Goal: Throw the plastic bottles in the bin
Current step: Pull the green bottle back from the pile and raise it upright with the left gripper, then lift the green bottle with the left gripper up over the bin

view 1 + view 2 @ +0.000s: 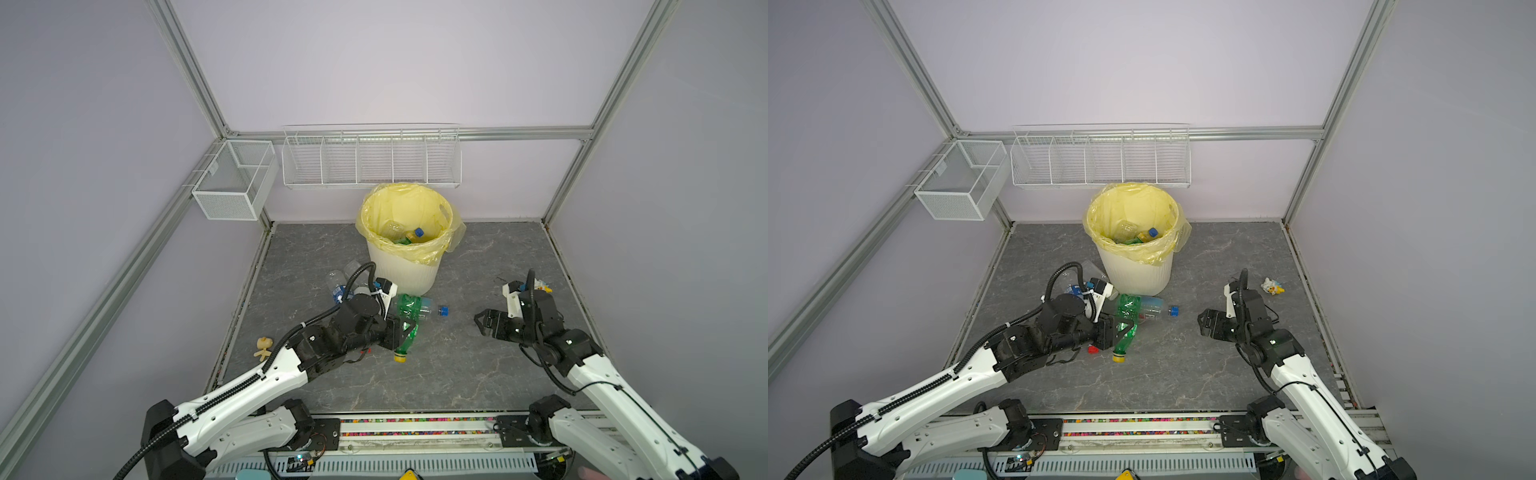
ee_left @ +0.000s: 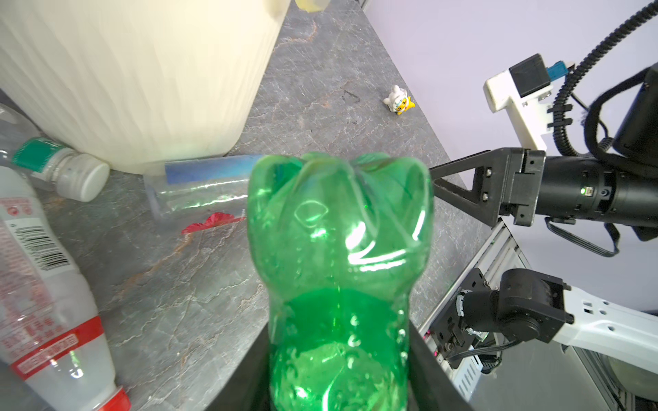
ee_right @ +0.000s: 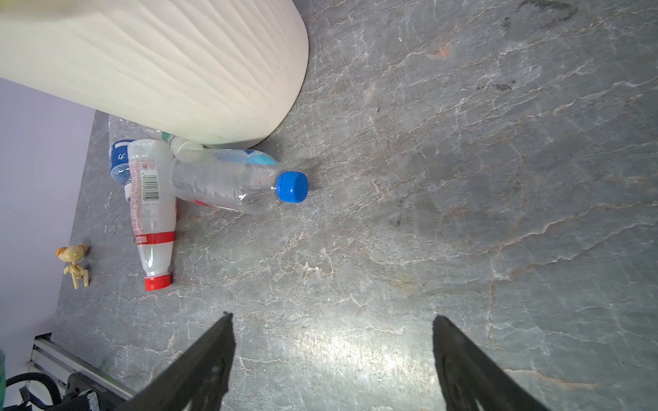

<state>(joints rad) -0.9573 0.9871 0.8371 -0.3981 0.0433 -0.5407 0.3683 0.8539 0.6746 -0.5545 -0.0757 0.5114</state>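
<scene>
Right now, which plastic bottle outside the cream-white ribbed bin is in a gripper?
The translucent green bottle with the yellow cap, clamped in the left gripper. The clear blue-capped bottle and white red-capped bottle lie loose by the bin.

The blue-labelled bottle (image 3: 120, 156) carries a white mark like "ff" on its label; the red-capped bottle (image 3: 152, 213) shows a barcode (image 3: 151, 185), its red print too blurred to read
</scene>
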